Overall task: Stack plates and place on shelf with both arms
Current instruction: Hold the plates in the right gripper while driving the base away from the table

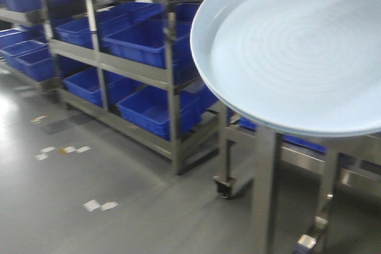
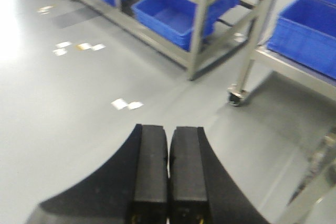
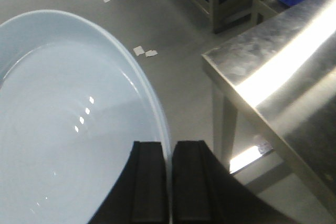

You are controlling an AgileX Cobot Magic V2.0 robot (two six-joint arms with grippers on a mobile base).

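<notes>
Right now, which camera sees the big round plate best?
The exterior front-facing view: it shows most of the plate, its rim and faint rings, cut off only at the frame's top and right. The right wrist view shows part, with the right gripper pinching its rim. The left wrist view shows none.

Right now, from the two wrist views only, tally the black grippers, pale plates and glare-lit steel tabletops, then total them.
Black grippers: 2, the left gripper and the right gripper.
Pale plates: 1, the plate, its rim pinched by the right gripper; a second underneath cannot be ruled out.
Glare-lit steel tabletops: 1, the tabletop.
Total: 4.
</notes>
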